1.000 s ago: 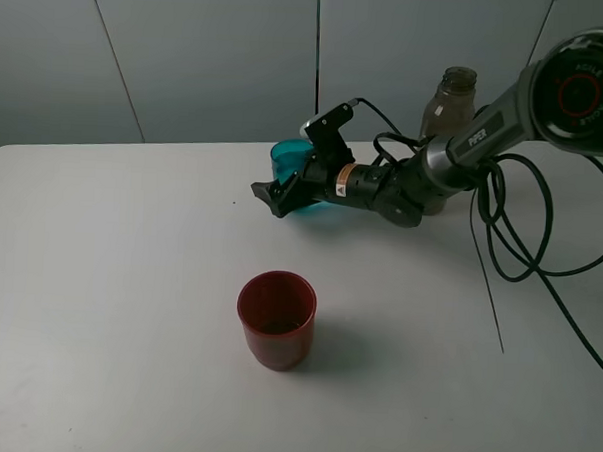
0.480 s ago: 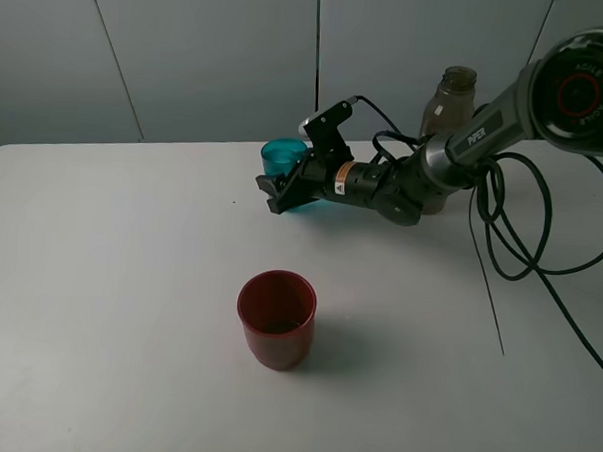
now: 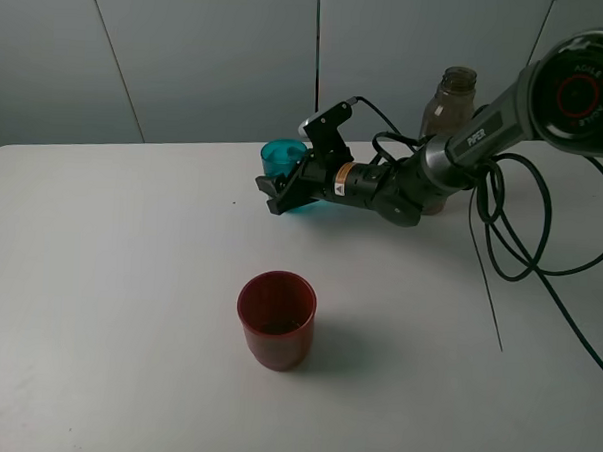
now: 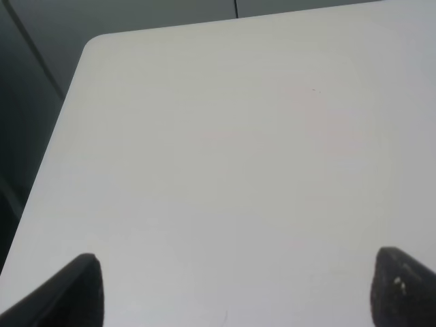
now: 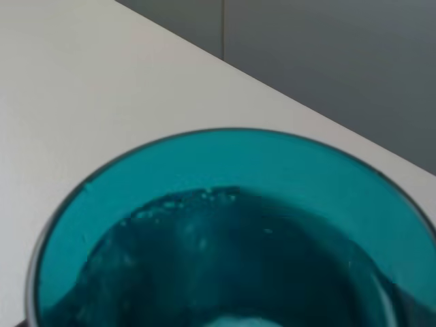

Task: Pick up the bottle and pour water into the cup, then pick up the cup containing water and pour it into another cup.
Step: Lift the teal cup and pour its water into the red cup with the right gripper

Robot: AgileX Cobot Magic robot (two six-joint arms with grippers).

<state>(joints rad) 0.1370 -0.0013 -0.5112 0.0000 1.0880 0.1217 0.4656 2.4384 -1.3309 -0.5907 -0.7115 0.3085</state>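
Right gripper: right gripper (image 3: 280, 197) reaches in from the right, its jaws drawn in on the lower wall of the cup (image 3: 283, 155); the grip is judged from the high view only.
Left gripper: left gripper (image 4: 237, 289) has its jaws spread wide and holds nothing, with bare counter (image 4: 225, 157) beneath it.
Cup position: far centre of the counter, long axis upright, rim level.
Contents: water (image 5: 225, 266) shows in the cup in the right wrist view.
Receiving vessel: another cup (image 3: 275, 320) stands upright, nearer than the held cup and almost directly in front of it, well apart.
Key relation: the carry runs from far to near, and the right arm alone is placed for it.
Bottle: the bottle (image 3: 449, 97) stands upright at far right, behind the right arm.
Not determinable: whether the cup's base touches the counter; the bottle's lower half; the jaws in the right wrist view; the left arm in the high view.
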